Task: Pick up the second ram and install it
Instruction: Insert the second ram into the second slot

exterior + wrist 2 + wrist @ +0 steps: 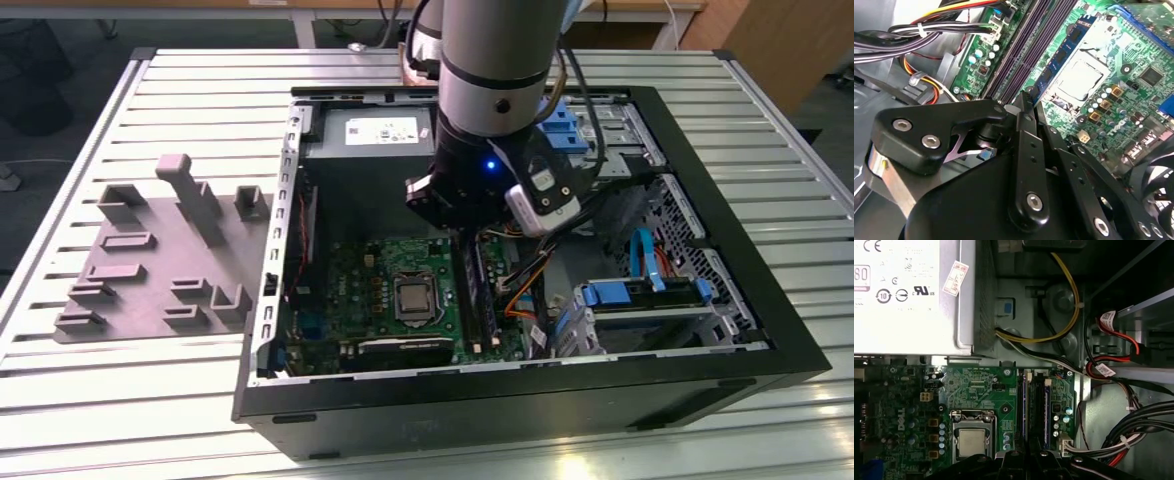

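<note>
blue-green second ram [1054,67] sits slotted just beyond the fingers [1023,102].

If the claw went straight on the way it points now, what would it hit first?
Probably the memory slots on the motherboard. The claw points down at them, beside the processor socket, though the gap to them is hard to judge.

Arm [491,70] lowered into open computer case [747,330], above green motherboard [387,290]
</note>
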{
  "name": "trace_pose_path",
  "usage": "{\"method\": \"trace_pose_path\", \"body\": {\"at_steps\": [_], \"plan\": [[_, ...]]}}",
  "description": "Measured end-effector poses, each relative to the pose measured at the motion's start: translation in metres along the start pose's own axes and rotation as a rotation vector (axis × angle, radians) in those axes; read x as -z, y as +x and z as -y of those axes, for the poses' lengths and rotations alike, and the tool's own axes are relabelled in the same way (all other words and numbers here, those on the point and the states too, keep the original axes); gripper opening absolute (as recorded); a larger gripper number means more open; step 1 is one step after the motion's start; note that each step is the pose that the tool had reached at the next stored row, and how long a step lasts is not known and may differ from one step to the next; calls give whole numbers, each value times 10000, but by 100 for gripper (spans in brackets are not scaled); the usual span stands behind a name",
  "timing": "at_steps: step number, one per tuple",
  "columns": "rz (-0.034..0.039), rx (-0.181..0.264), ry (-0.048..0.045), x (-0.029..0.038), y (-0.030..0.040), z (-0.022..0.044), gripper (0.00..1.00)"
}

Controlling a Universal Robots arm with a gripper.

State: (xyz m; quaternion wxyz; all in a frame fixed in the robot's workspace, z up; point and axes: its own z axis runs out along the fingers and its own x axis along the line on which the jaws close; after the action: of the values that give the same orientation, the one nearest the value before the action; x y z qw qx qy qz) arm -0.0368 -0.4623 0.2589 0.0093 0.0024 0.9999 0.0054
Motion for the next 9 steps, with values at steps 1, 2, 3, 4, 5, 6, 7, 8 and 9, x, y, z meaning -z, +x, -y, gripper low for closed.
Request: {"method": "trace_pose_path", "body": {"at_steps": [1, 2, 3, 4, 5, 6, 7, 8, 9], "plan": [[-1, -6, 0, -16, 0, 0, 14], [-1, -11, 0, -30, 0, 0, 14], [-1, -15, 1, -43, 0, 1, 14], [-1, -18, 0, -50, 0, 1, 14], [-3, -19, 2, -50, 0, 1, 14], [-4, -19, 3, -50, 0, 1, 14], [-3, -20, 3, -51, 0, 1, 14], [-3, -20, 3, -51, 0, 1, 14], [-3, -20, 1, -51, -1, 1, 14]]}}
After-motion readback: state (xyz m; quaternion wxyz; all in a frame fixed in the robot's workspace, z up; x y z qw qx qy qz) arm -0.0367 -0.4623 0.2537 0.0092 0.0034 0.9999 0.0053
